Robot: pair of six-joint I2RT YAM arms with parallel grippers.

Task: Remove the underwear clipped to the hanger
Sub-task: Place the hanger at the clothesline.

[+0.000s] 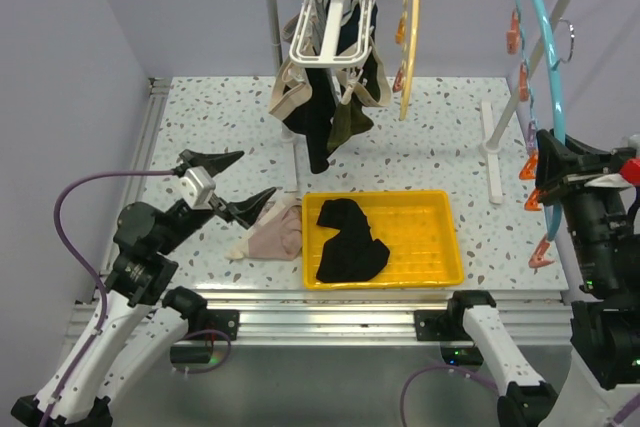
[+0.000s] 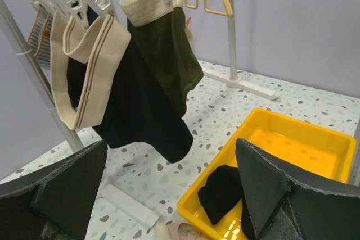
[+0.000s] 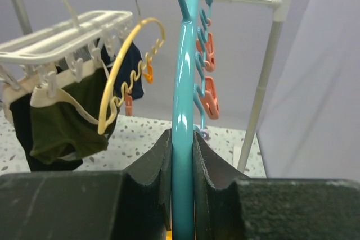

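Note:
A white clip hanger (image 1: 330, 22) hangs from the rail with underwear clipped under it: a black piece (image 1: 315, 122), an olive piece (image 1: 350, 117) and a beige-banded piece (image 1: 285, 87). From the left wrist I see the olive (image 2: 169, 54), black (image 2: 140, 116) and striped (image 2: 40, 32) pieces. Another black piece (image 1: 348, 242) lies in the yellow tray (image 1: 380, 195). A pale pink one (image 1: 272, 237) lies on the table beside it. My left gripper (image 1: 228, 182) is open and empty, low and left of the hanging underwear. My right gripper (image 3: 183, 161) is shut on a teal ring hanger (image 3: 183, 99).
A yellow hanger (image 1: 408, 37) hangs between the white one and the teal ring hanger (image 1: 545, 57), whose orange clips (image 1: 513, 32) hold nothing. The rack's white uprights (image 1: 270, 27) and foot bars (image 1: 491, 152) stand on the speckled table. A navy piece (image 3: 132, 66) hangs at the rack's far side.

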